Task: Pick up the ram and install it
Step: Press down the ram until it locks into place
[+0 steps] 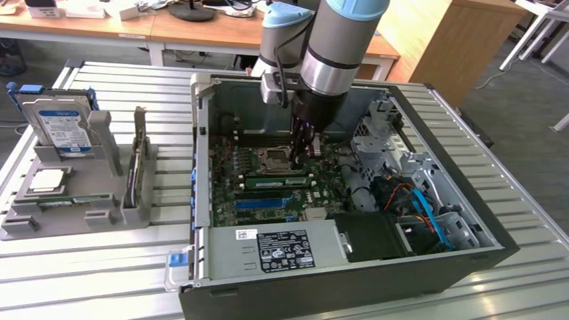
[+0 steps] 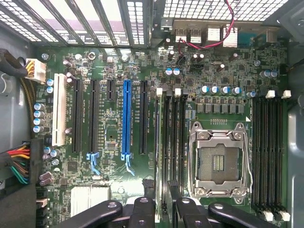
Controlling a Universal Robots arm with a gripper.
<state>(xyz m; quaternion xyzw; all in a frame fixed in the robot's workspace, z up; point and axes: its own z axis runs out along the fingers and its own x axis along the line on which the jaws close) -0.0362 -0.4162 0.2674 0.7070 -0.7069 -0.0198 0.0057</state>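
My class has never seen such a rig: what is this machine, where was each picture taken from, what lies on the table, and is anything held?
The grey machine is a robot arm ending in a gripper, a two-fingered clamp. The exterior view comes from a camera off the arm; the wrist view from one on its wrist, facing the motherboard. On the slatted table lie an open computer case and, at the exterior view's left, a grey holder with a hard drive. The gripper hangs inside the case over the ram, a green stick standing in a slot. Its fingers stand apart and seem to hold nothing.
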